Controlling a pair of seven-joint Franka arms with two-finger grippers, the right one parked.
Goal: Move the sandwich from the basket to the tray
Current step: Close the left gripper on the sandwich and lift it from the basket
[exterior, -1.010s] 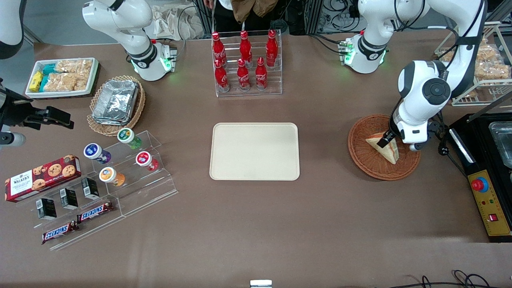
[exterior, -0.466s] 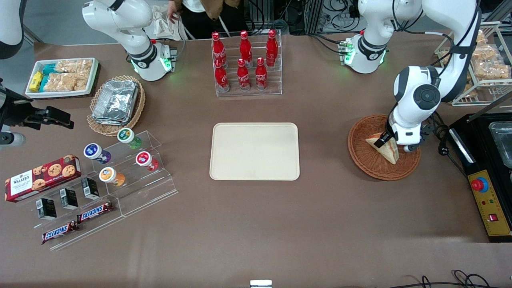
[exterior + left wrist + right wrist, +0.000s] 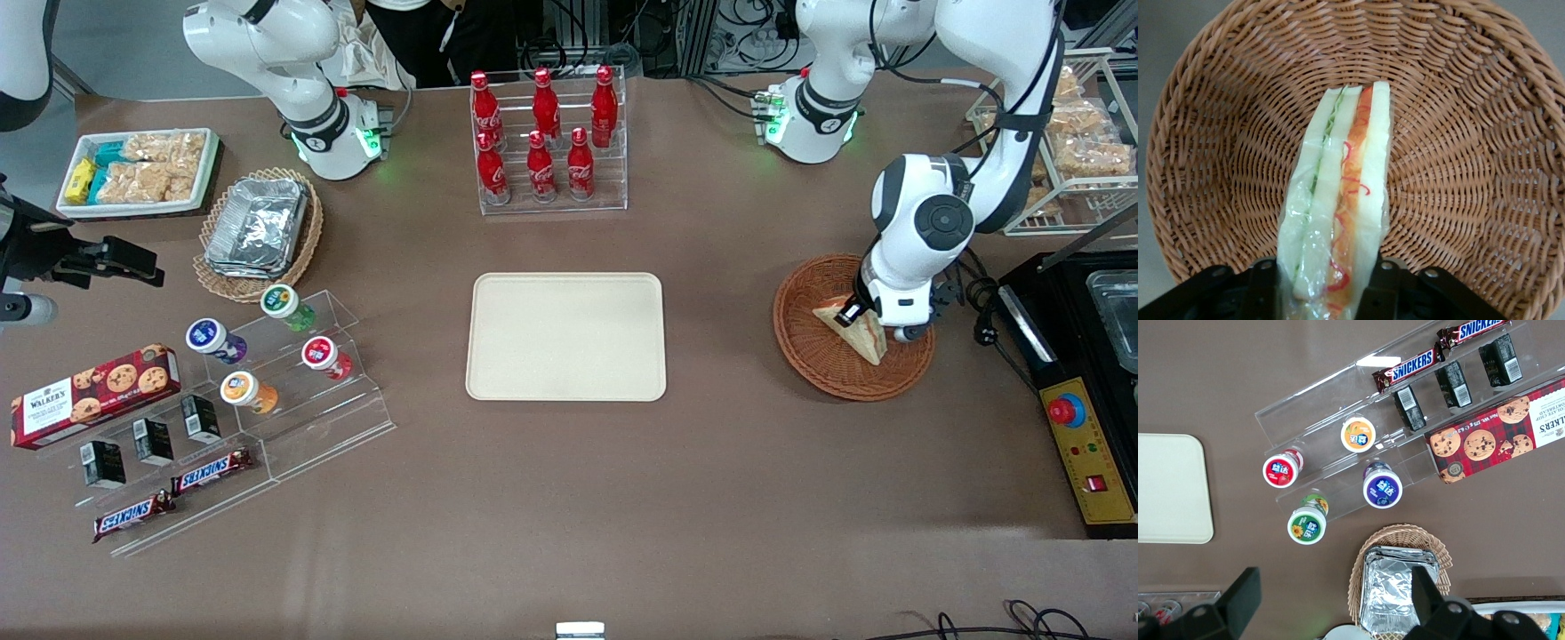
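Observation:
The sandwich [image 3: 861,332], a plastic-wrapped wedge with red and orange filling, stands on edge in the round reddish-brown wicker basket [image 3: 813,351] toward the working arm's end of the table. My left gripper [image 3: 856,316] is down in the basket with its jaws on either side of the sandwich, shut on it. In the left wrist view the sandwich [image 3: 1338,200] sits between the two black fingers [image 3: 1263,288], touching both, with the basket [image 3: 1458,167] under it. The cream-beige tray [image 3: 566,336] lies flat at the table's middle, bare.
A clear rack of red cola bottles [image 3: 544,142] stands farther from the front camera than the tray. A black appliance with a yellow control panel [image 3: 1086,444] stands beside the basket. A tan basket of foil containers [image 3: 258,229] and snack racks [image 3: 240,391] lie toward the parked arm's end.
The left arm's wrist has shifted slightly toward the table's middle and lowered over the sandwich. The sandwich stays in the basket.

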